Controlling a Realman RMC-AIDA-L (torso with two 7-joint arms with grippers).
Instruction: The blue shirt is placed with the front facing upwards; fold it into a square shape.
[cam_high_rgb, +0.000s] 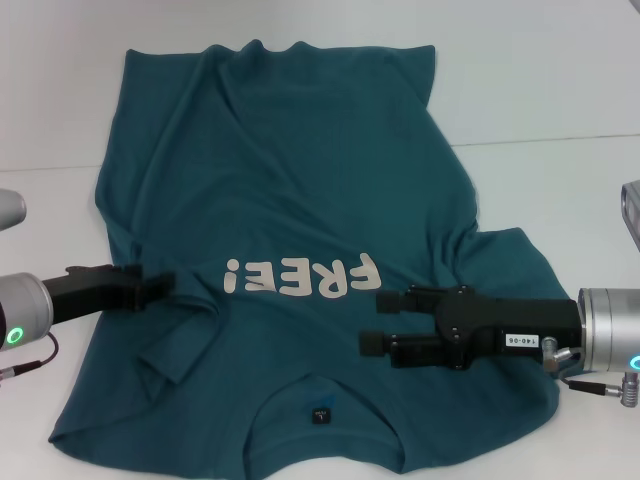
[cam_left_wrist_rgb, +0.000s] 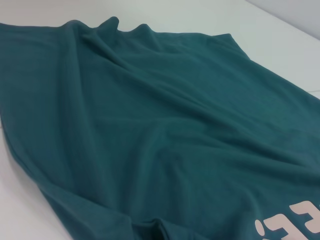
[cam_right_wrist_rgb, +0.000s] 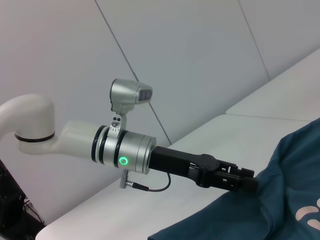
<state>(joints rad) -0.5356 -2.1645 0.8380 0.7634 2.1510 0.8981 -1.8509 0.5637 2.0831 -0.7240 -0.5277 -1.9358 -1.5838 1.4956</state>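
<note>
The left gripper (cam_high_rgb: 160, 287) is part open at the blue shirt's left sleeve; the right gripper (cam_high_rgb: 378, 322) hovers open above the chest, nearer the collar.

A white table (cam_high_rgb: 560, 90) fills the scene, its matte top evenly lit, with a thin seam running across it on the far right. Behind it stands a pale grey panelled wall (cam_right_wrist_rgb: 190, 55), its panels divided by narrow dark joints.
</note>
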